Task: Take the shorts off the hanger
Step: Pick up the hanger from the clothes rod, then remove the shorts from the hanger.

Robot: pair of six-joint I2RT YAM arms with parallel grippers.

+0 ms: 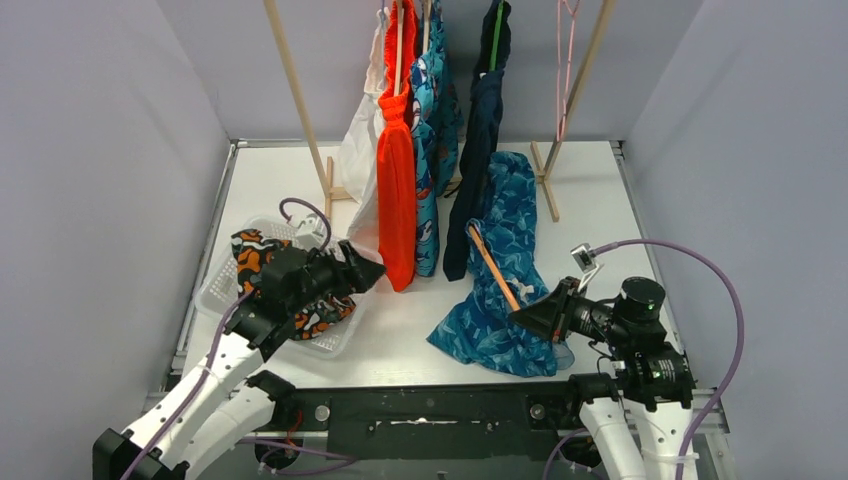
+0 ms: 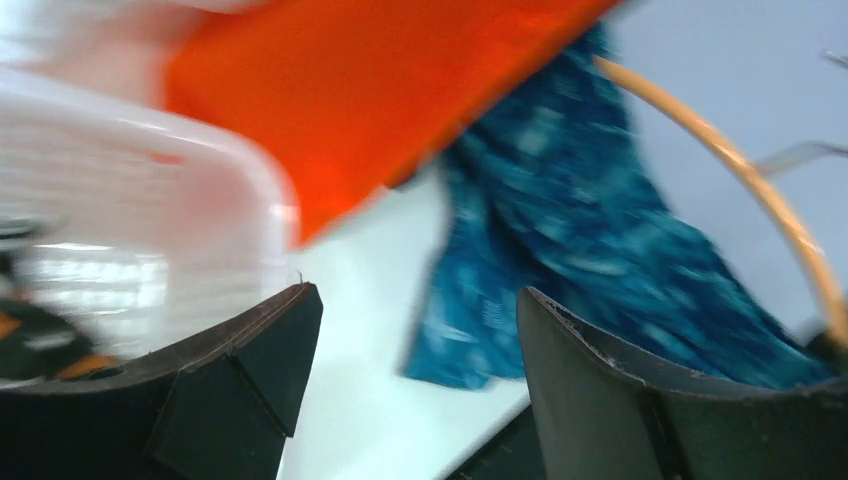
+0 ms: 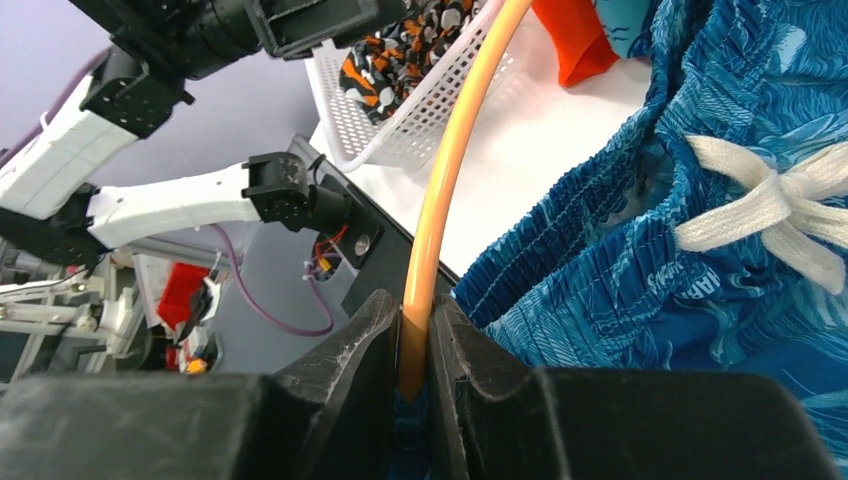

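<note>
Shows the blue patterned shorts (image 1: 495, 320) held up over the table (image 1: 400, 335) in front of the right arm, one end trailing up toward the rack (image 1: 295, 90), white drawstring bow (image 3: 770, 195) plain in the right wrist view. Has the orange hanger (image 1: 493, 268) lying slantwise across that fabric, with a long stretch showing from above and the hook out of sight. Cannot tell whether the waistband sits on the bar or merely lies against it. Has the right gripper (image 3: 415, 310) clenched on the hanger's lower end, fingers pressed to either side, blue cloth bunched just below.

Puts the left gripper (image 1: 372, 270) beside the basket (image 1: 215, 295), released and empty, near the hem of the bright orange shorts (image 1: 397, 170). Blurs heavily in the left wrist view, so no contact there can be judged.

Holds the camouflage shorts (image 1: 255, 255) in the basket, partly covered by the left arm.

Hangs a white garment (image 1: 358, 150), the bright orange pair, the teal shark-print shorts (image 1: 428, 150) and the navy shorts (image 1: 482, 140) on the rack, tops cut off by the upper edge of the overhead view
</note>
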